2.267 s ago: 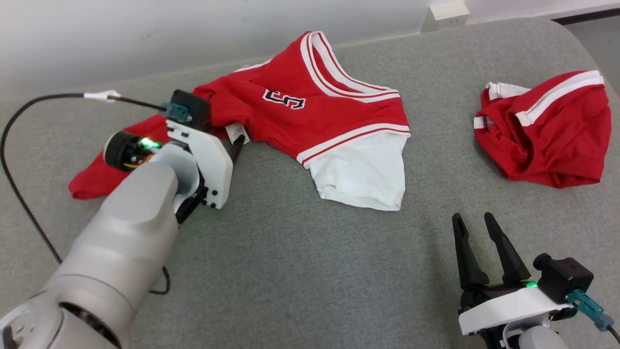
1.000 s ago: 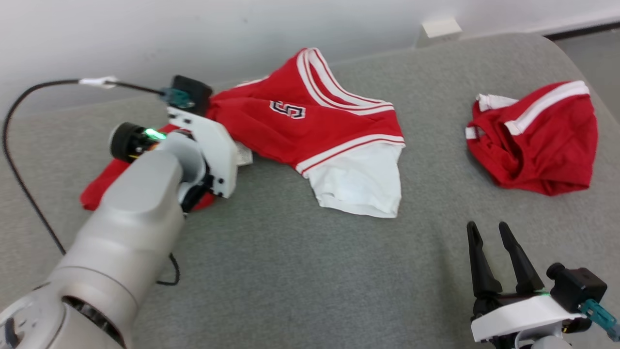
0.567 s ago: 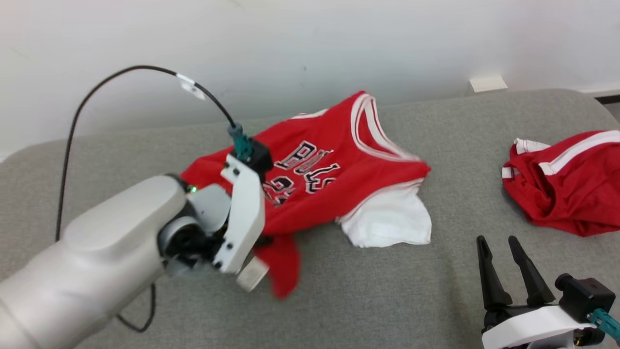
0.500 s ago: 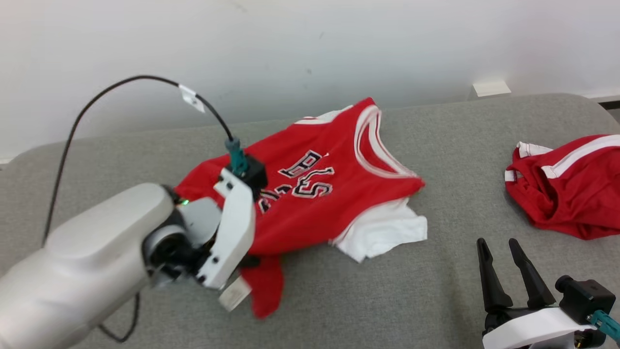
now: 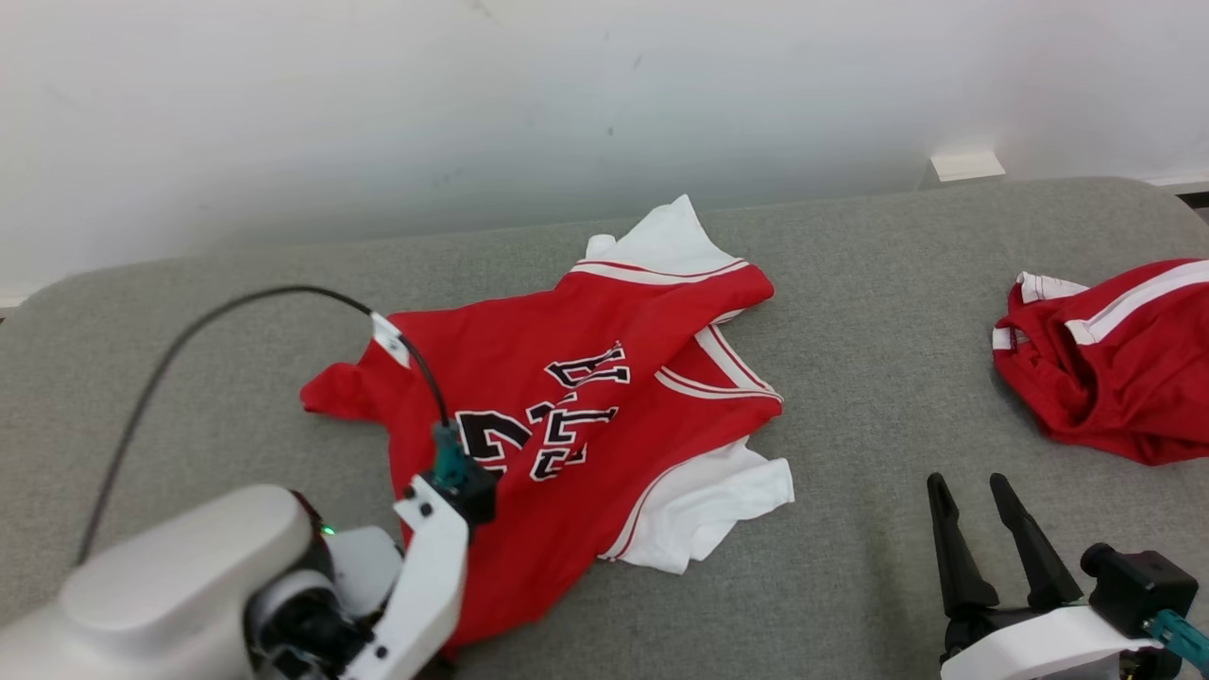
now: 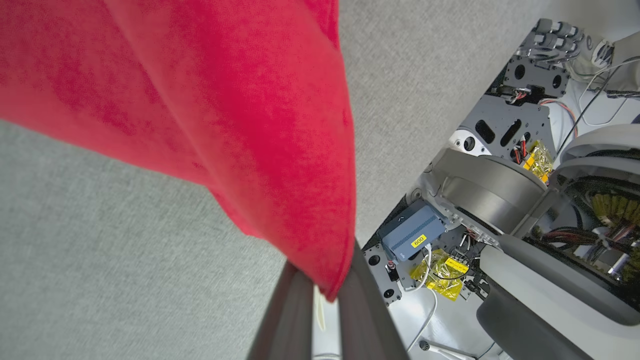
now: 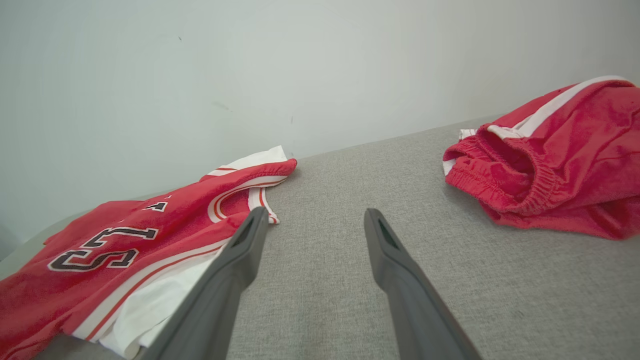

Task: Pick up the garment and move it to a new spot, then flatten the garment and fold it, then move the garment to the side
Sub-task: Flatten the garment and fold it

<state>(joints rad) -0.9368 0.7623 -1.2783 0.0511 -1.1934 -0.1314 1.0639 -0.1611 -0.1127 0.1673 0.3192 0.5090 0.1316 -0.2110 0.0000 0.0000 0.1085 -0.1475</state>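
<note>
- Grey woven cloth covered the padded counter (image 5: 878, 312), with a pale, bare wall (image 5: 567, 94) behind it.
- A red sleeveless basketball jersey with white trim, black-and-white lettering and a white undershirt layer (image 5: 567, 425) lay left of centre on the counter. It reached from the near edge towards the wall.
- The left pincer (image 6: 326, 299) was clamped tight on a red corner of the jersey at the near edge. In the left wrist view that corner rose clear of the cloth surface.
- The right pincer (image 5: 965, 485) sat low at the right with its fingers spread wide and nothing between them. It was well apart from the jersey.
- A pair of crumpled red shorts with white stripes (image 5: 1105, 368) lay off to the right, apart from everything else.
- The step in hand looked like the first one: carrying the jersey to a new spot.
- The next move would probably call for setting the held corner down where there was bare room, then bringing the right pincer in to help spread it.
- The jersey was twisted and rumpled. One white sleeve poked out at the far end and another at the near right, the lettering sat skewed, and the neckline was folded over.
</note>
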